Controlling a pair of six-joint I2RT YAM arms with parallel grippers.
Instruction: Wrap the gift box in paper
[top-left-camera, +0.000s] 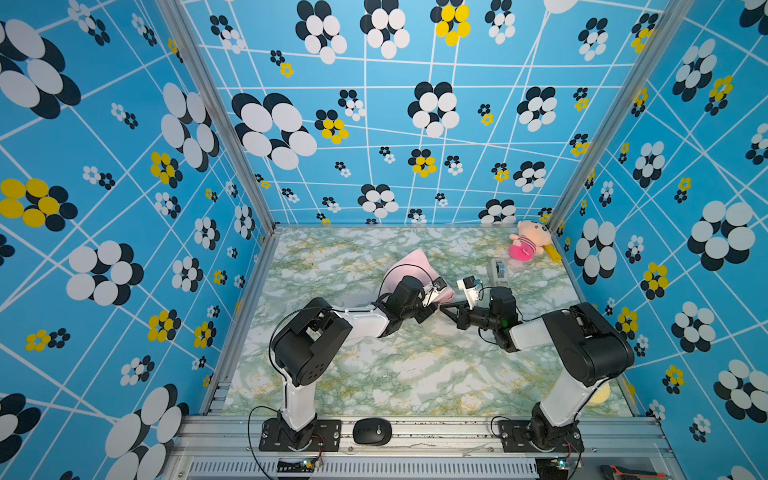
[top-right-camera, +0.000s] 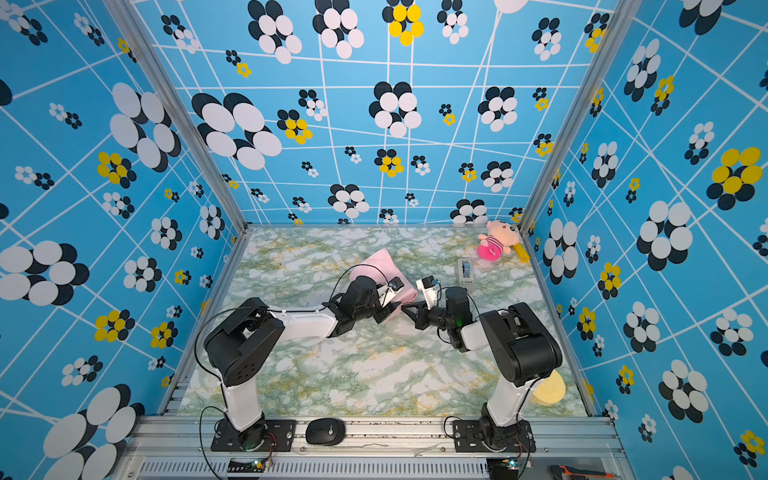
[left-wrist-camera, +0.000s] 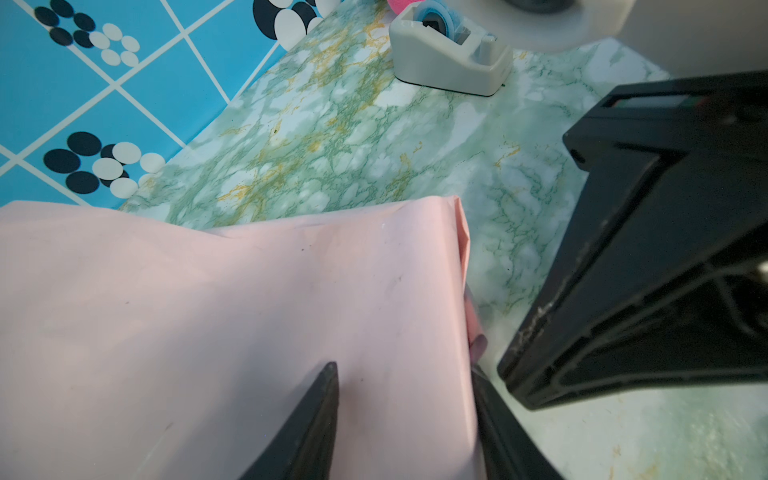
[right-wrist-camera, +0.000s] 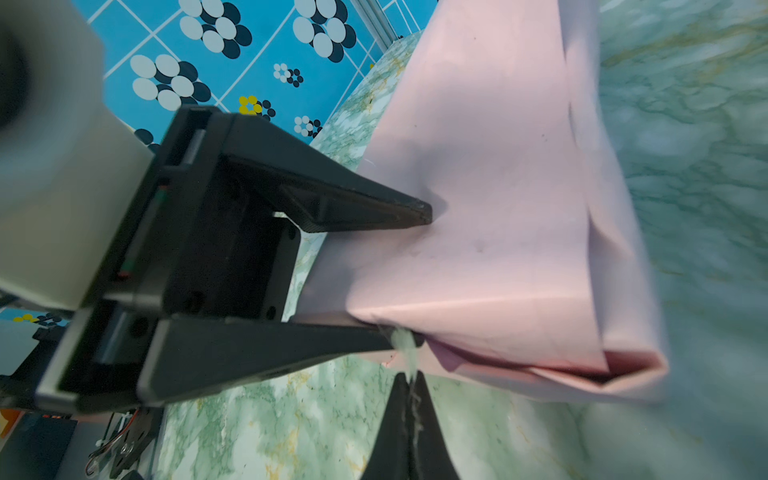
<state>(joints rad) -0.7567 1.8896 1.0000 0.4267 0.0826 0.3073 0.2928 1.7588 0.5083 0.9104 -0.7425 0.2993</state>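
The paper (top-left-camera: 409, 266) (top-right-camera: 374, 262) shows its pale pink face and is folded over a boxy bundle on the marble table. The gift box is hidden under it. My left gripper (left-wrist-camera: 403, 370) (right-wrist-camera: 411, 274) clamps this bundle, with one finger on its top face and the other along its side edge. My right gripper (right-wrist-camera: 409, 376) (top-left-camera: 442, 308) is shut on a thin clear strip of tape (right-wrist-camera: 405, 345). The strip runs up to the paper's lilac corner, by the left gripper's lower fingertip. The two grippers meet tip to tip in both top views.
A grey tape dispenser (top-left-camera: 498, 270) (left-wrist-camera: 449, 58) stands behind the right arm. A pink plush toy (top-left-camera: 528, 243) sits in the back right corner. A pale yellow disc (top-right-camera: 548, 388) lies at the front right. A black mouse (top-left-camera: 372, 431) rests on the front rail.
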